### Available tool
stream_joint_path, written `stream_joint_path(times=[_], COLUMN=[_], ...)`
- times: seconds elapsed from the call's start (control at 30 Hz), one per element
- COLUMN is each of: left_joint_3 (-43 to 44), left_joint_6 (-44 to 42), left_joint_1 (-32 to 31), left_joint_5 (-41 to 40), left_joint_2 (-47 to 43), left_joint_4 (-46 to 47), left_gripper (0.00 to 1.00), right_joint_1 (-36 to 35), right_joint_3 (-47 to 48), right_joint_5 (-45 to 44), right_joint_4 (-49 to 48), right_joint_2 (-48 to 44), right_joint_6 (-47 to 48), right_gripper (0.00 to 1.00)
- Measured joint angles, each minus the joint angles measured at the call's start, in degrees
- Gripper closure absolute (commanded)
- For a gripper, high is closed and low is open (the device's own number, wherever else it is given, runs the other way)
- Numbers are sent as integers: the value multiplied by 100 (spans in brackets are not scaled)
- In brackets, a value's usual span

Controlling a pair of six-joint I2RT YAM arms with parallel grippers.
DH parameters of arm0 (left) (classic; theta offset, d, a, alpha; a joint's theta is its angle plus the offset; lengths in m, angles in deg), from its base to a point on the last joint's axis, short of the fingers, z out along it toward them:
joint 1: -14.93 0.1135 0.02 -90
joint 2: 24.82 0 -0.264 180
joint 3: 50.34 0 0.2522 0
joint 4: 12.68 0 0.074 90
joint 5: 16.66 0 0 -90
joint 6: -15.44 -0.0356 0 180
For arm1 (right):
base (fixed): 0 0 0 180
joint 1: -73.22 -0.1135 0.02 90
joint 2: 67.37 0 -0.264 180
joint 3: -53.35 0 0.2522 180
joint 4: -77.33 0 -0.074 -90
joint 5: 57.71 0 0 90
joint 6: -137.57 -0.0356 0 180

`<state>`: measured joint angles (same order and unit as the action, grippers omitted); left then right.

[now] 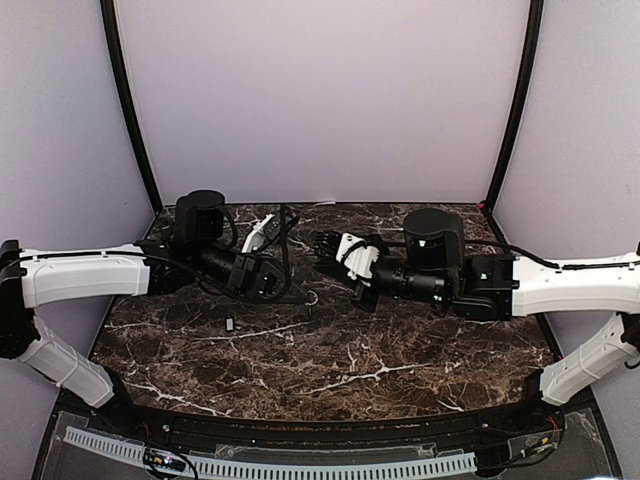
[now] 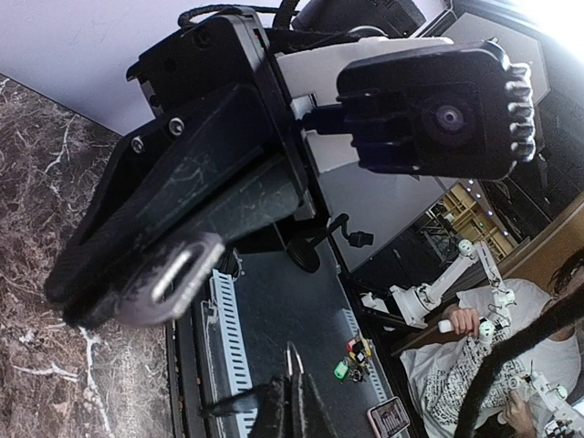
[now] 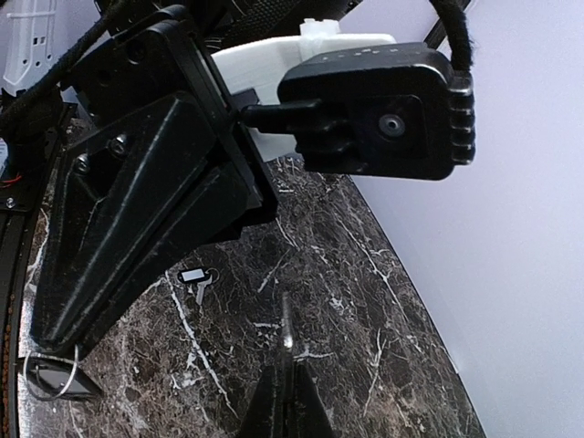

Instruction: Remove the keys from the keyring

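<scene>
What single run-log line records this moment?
left end effector: shut, keyring at its tip | right end effector: shut | key: lying loose on table

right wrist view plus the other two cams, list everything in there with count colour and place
table: one, dark brown marble with white veins, under both arms
loose key: one, dark head and silver blade, lying flat on the table near the left arm
keyring: one, thin silver wire loop, at the tip of the left pincer
walls: three, pale lilac, behind and to either side of the table
cable tray: one, white and slotted, along the near edge
left pincer: one, black, shut on the keyring
right pincer: one, black, shut, facing the left pincer
</scene>
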<state>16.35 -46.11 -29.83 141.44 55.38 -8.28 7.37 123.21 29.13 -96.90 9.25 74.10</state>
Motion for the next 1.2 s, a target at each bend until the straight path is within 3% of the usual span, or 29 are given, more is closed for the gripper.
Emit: stream_joint_path(times=[0.13,0.3,0.47,0.63,0.77,0.93,1.2], left_joint_3=[28,-157,-1113,-1344,-1228,-1115,-1364], left_joint_6=[-138,-234,98,439,487,507,629], left_joint_1=[0,50,531,855,907,953,957], left_joint_5=[-138,-977,-2507,-4389,-5034,-5213,-5436], left_joint_2=[-20,-254,-798,-839,-678,-264,-234], left_joint_4=[-114,-17,391,203,144,129,61], left_gripper=[100,100,100,100,100,100,100], right_joint_1=[31,142,595,1683,2444,3136,3241], right_joint_3=[28,-131,-833,-1244,-1314,-1123,-87], right_joint_5=[76,11,-33,260,789,1729,2166], right_joint_4=[33,-133,-400,-437,-450,-424,304], right_joint_2=[33,-55,-579,-588,-11,1338,2717], right_joint_6=[-55,-476,-1473,-2865,-3707,-4223,-4072], right_gripper=[100,100,100,100,100,100,100])
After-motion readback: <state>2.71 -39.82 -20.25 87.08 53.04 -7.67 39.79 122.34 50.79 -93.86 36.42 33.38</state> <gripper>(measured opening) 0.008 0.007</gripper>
